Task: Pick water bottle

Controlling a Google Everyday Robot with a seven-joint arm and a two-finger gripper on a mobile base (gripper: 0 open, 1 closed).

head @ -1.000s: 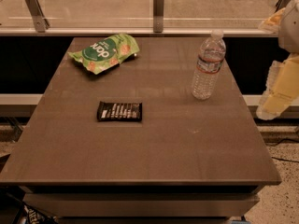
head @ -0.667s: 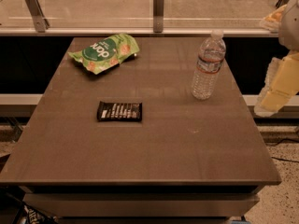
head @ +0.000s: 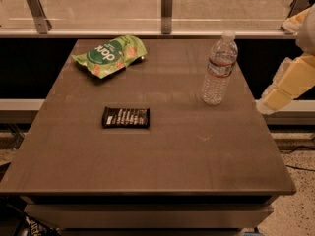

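Note:
The water bottle (head: 219,69) stands upright near the right edge of the brown table (head: 162,156), towards the back. It is clear and ribbed, with a white cap and a white-and-red label band near the shoulder. My gripper (head: 273,100) is the pale yellow-white piece at the end of the arm. It hangs off the table's right side, to the right of the bottle and a little lower, about a hand's width away and not touching it. Nothing shows in it.
A green snack bag (head: 109,55) lies at the back left of the table. A dark snack bar (head: 126,117) lies flat left of centre. A glass railing with metal posts (head: 167,4) runs behind the table.
The gripper has edged slightly left and up, towards the table's right edge. The bottle, bag and bar have not moved.

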